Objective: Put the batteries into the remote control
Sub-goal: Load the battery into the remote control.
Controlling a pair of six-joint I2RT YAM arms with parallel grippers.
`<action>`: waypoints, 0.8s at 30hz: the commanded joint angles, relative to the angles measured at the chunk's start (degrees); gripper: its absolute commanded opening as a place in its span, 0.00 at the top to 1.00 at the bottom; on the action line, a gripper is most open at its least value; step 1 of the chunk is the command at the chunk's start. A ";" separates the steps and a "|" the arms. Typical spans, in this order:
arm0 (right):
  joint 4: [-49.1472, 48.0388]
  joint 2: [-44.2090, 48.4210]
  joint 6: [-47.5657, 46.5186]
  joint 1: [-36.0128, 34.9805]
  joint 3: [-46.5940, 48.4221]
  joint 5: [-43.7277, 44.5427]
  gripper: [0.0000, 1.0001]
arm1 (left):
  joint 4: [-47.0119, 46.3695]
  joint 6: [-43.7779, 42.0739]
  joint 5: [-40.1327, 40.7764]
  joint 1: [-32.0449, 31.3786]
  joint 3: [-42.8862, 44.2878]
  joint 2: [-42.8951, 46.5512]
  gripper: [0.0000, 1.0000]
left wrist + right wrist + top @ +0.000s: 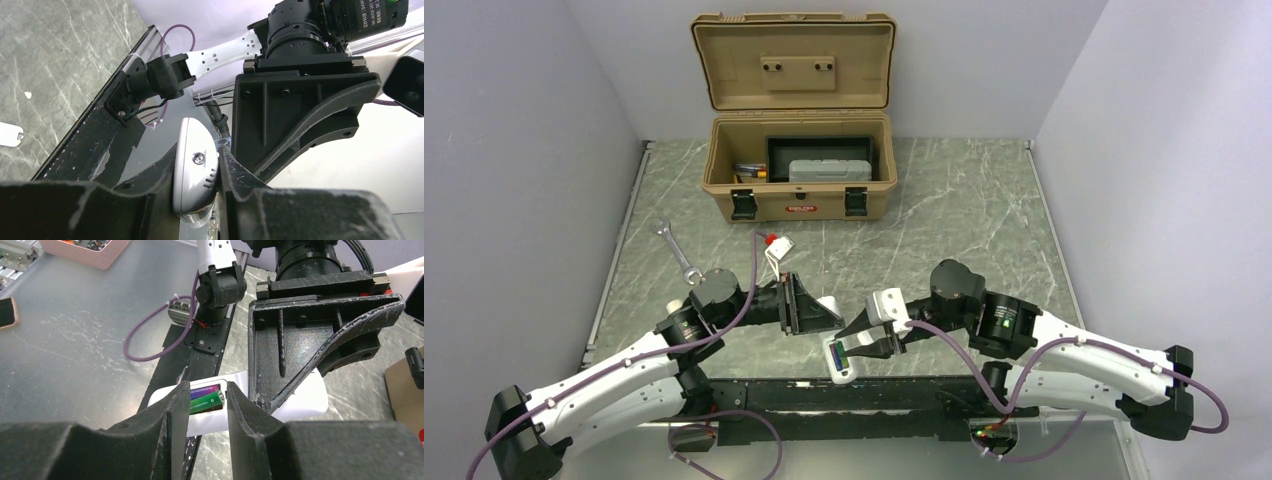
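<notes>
The white remote control (838, 362) is held back-up in the air above the table's front part, with its battery compartment open. The dark purple battery (204, 389) and the green battery (206, 403) lie side by side in that compartment. My left gripper (827, 316) is shut on the remote's far end, which shows clamped between its fingers in the left wrist view (194, 172). My right gripper (851, 346) hovers just over the compartment. Its jaws are a little apart and hold nothing, and the batteries show through the gap (208, 396).
An open tan toolbox (797, 196) stands at the back centre. A silver wrench (675, 249) lies at the left. A small white piece with a red tip (777, 244) is mounted on my left gripper. A loose white tab (9, 134) lies on the marble. A black rail (904, 392) runs along the front edge.
</notes>
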State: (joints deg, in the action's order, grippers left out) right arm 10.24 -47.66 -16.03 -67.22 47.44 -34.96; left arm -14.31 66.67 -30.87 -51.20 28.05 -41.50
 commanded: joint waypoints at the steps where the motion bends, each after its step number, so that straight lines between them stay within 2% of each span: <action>1: -2.59 -0.52 -1.45 -0.01 -0.06 -1.21 0.65 | -4.15 -0.55 -1.47 -0.16 2.36 0.12 1.00; 24: -0.41 -1.04 -2.91 0.07 -0.72 -0.96 0.75 | -4.88 0.05 -1.38 -0.19 2.10 0.12 1.00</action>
State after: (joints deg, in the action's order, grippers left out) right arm 10.24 -49.12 -17.76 -67.22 47.07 -35.00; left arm -14.33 66.67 -31.64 -51.20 28.05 -41.50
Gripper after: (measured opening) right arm 0.257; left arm 0.297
